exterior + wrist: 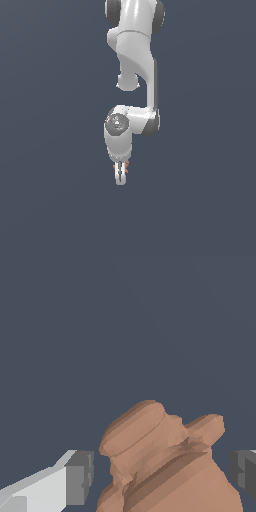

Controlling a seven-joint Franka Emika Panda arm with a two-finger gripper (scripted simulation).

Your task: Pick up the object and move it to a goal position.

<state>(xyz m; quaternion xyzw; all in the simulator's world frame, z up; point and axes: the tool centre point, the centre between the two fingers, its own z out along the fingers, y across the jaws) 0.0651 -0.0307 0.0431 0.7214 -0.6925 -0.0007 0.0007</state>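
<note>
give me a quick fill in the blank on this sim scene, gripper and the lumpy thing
1. The lumpy object is coloured orange-____.
2. In the wrist view the object sits ____ the two grey finger pads.
3. In the exterior view the gripper is at the end of a ____ robot arm.
4. The wrist view shows a gap on each side of the object, so the jaws are ____.

Missing words: brown; between; white; open
</note>
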